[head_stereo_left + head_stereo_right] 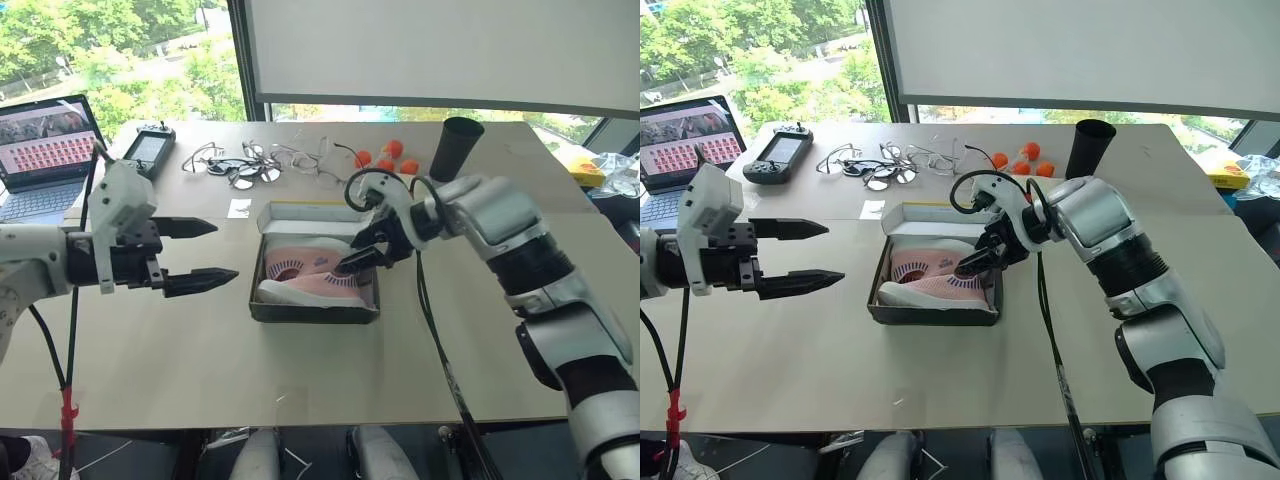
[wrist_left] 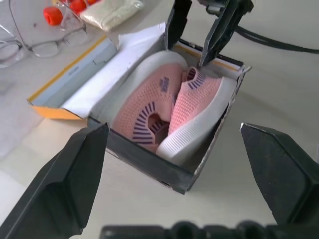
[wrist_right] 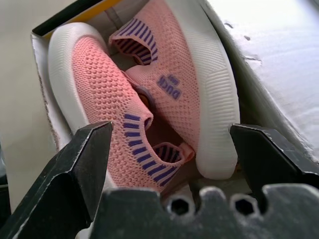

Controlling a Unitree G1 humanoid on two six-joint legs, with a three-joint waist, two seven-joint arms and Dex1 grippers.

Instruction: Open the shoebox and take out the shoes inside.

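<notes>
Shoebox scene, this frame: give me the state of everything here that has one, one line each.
shoebox: open, lid folded back, standing on the table.
shoes: both inside the box, lying on their sides.
left gripper: open, empty, in the air beside the box.
right gripper: open, over the shoes, nothing gripped.
laptop: open, screen on.
black cup: upright.

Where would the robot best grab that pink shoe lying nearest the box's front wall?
Probably from above, pinching the pink knit sneaker across its striped collar opening: the dark-sided cardboard shoebox walls block its sides, and the open right gripper already hangs there.
</notes>
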